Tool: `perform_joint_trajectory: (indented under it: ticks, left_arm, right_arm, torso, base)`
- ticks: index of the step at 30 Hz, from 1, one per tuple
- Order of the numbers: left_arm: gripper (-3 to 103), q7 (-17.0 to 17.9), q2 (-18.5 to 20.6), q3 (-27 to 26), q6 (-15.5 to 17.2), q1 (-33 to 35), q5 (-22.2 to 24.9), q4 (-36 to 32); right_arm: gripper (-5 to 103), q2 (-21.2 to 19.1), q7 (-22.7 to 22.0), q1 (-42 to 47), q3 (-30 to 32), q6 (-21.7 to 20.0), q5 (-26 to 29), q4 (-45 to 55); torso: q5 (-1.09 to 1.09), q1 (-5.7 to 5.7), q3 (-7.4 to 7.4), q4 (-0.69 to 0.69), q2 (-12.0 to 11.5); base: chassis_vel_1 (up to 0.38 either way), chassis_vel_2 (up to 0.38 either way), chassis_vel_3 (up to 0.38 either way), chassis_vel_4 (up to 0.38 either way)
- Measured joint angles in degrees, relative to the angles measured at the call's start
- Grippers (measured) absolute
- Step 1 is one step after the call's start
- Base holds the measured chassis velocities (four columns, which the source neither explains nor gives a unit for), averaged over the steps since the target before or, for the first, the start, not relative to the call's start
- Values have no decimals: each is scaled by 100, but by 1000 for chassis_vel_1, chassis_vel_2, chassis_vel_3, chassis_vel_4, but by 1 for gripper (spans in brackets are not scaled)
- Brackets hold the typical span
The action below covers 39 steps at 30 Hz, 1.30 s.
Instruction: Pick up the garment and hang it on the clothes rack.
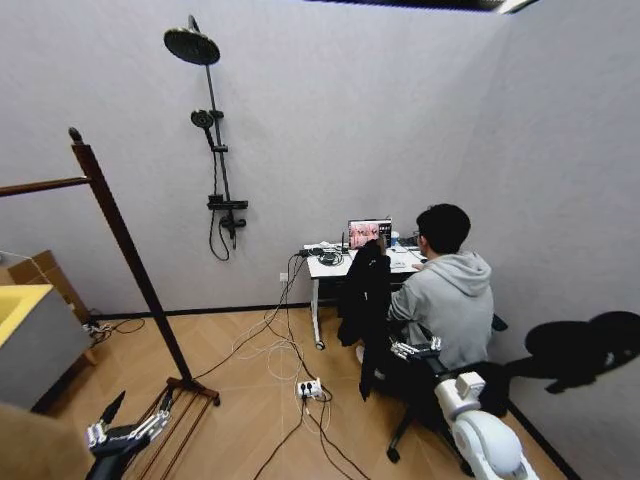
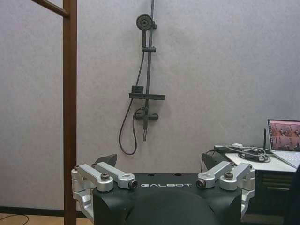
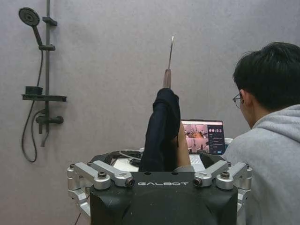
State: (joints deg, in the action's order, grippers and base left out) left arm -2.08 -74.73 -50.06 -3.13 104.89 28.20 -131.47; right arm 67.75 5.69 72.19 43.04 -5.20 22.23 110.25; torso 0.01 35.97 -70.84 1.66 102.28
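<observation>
The black garment (image 1: 365, 300) hangs upright on a wooden hanger beside the seated person, whose hand seems to hold it up from behind. My right gripper (image 1: 397, 350) is at its lower half, open. In the right wrist view the garment (image 3: 161, 131) drops between the spread fingers of the right gripper (image 3: 157, 158), and the hanger hook points upward. The clothes rack (image 1: 130, 260), dark reddish-brown wood, stands at the left with its top bar running off the view's edge. My left gripper (image 1: 135, 412) waits low beside the rack's base, open and empty. The left wrist view shows the left gripper (image 2: 160, 160) and the rack's post (image 2: 70, 117).
A person in a grey hoodie (image 1: 450, 300) sits on a chair at a white desk (image 1: 330, 268) with a laptop. A power strip (image 1: 309, 388) and cables lie on the wooden floor between desk and rack. A shower fixture (image 1: 215, 150) is on the back wall. A yellow-topped box (image 1: 30, 330) stands far left.
</observation>
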Motion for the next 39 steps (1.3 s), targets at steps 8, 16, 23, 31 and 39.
perform_joint_trajectory:
  ticks: [8, 16, 23, 31, 39]
  left_arm:
    - [100, 0, 1, 0, 0, 1, 0, 0]
    - [100, 0, 0, 0, 0, 3, 0, 0]
    - [100, 0, 0, 0, 0, 0, 0, 0]
    - [100, -1, 0, 0, 0, 1, 0, 0]
    - [100, 0, 0, 0, 0, 1, 0, 0]
  right_arm:
    - [100, -853, -259, -1077, 187, -533, 518, -402]
    - [100, -1402, 49, -2484, -389, -569, 934, -1464]
    - [100, -1537, 606, -3781, -1163, -459, 1220, -2678]
    - [100, -1321, -202, -3861, -1625, -840, 1214, -2378]
    - [100, -992, -812, -4360, -2168, -762, 1027, -2945]
  torso:
    - [1, -1, 0, -1, -1]
    - [0, -12, 3, 1, 6]
    - [-1, 2, -1, -3, -1]
    - [-1, -4, 1, 1, 1]
    - [-1, -3, 1, -1, 1]
  base:
    - [-124, 117, 74, -91]
    - [56, -58, -48, 62]
    - [0, 0, 0, 0]
    - [0, 0, 0, 0]
    - [0, 0, 0, 0]
